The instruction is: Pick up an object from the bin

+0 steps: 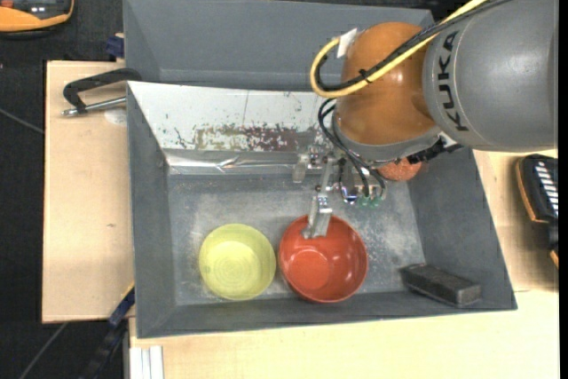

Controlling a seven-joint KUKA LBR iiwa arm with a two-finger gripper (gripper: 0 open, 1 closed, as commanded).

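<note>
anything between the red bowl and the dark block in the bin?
Nothing. In the camera view, only bare grey bin floor separates the red bowl from the dark block.

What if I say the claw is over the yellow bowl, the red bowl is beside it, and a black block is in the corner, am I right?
Not quite. The camera view shows the gripper over the red bowl, not the yellow bowl beside it. The black block is in the corner.
</note>
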